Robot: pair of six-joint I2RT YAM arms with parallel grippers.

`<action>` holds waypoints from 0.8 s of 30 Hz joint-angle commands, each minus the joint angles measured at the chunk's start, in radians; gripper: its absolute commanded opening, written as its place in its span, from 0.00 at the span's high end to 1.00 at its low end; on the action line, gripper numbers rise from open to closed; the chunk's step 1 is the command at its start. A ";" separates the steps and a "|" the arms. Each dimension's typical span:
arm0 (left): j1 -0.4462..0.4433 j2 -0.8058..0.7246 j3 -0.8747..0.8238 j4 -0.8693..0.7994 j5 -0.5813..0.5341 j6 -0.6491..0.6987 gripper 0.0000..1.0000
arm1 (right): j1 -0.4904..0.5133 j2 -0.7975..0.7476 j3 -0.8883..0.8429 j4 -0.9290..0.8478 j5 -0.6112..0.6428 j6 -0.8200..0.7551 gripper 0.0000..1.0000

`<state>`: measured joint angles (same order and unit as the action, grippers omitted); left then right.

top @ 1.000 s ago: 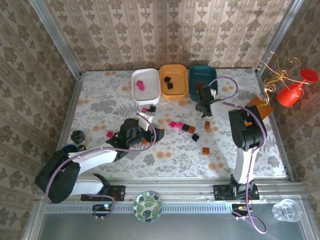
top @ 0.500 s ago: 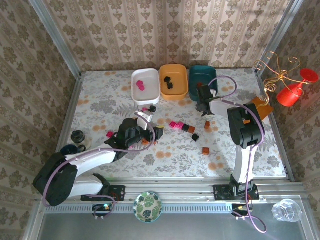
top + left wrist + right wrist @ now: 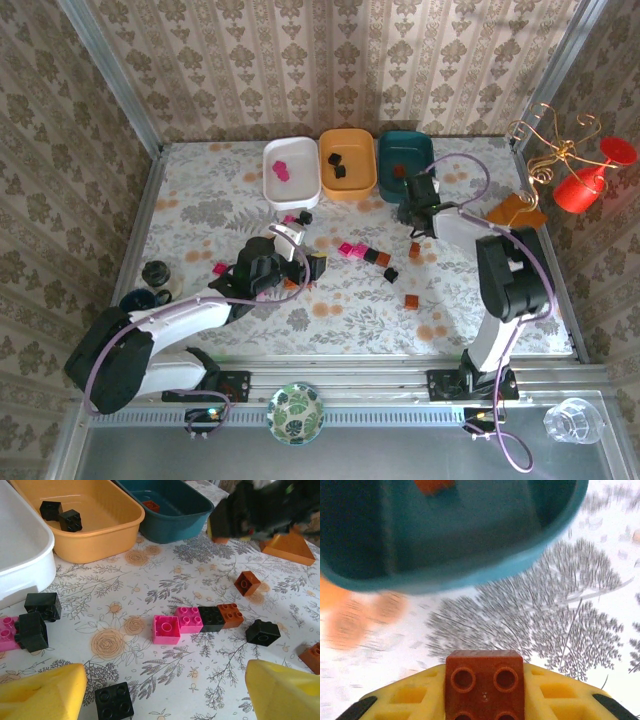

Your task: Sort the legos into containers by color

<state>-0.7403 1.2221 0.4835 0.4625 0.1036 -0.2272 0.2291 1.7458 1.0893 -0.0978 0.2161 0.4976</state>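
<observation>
1. While my right jaws clamp the brown brick [image 3: 484, 682] between their yellow pads [image 3: 555, 695], it hangs just short of the teal tray [image 3: 480, 525], by its near rim.
2. I judge that letting go here would drop it on the counter [image 3: 560, 595]; carried too low, it could knock the rim.
3. One orange-brown brick [image 3: 434, 485] lies in that tray.
4. My left jaws stand wide apart, empty, facing two pink bricks [image 3: 166, 629], a black brick [image 3: 212, 618] and a second brown brick [image 3: 231, 615] in a row.
5. The orange-yellow tray [image 3: 100, 540] holds two black bricks [image 3: 70, 520]; the white tray [image 3: 30, 555] sits left of it.
</observation>
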 commanded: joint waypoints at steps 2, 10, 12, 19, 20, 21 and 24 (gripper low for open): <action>-0.006 0.021 -0.002 0.087 0.014 -0.016 0.16 | -0.003 -0.044 0.046 0.098 -0.032 -0.007 0.65; -0.019 0.134 0.153 0.036 0.014 -0.045 0.16 | -0.035 0.218 0.348 0.051 0.046 -0.017 0.64; -0.019 0.170 0.184 0.044 0.011 -0.041 0.17 | -0.053 0.293 0.431 0.040 0.068 0.008 0.64; -0.039 0.218 0.170 0.092 0.015 -0.023 0.17 | -0.072 0.505 0.759 -0.160 0.182 -0.040 0.54; -0.045 0.221 0.160 0.104 0.012 -0.012 0.17 | -0.071 0.506 0.773 -0.172 0.188 -0.049 0.50; -0.049 0.222 0.151 0.114 0.008 -0.004 0.17 | -0.071 0.497 0.772 -0.176 0.194 -0.054 0.46; -0.053 0.224 0.135 0.130 0.019 0.002 0.17 | -0.061 0.425 0.704 -0.152 0.193 -0.067 0.39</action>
<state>-0.7856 1.4391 0.6384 0.5461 0.1150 -0.2504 0.1547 2.2456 1.8137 -0.2127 0.3580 0.4526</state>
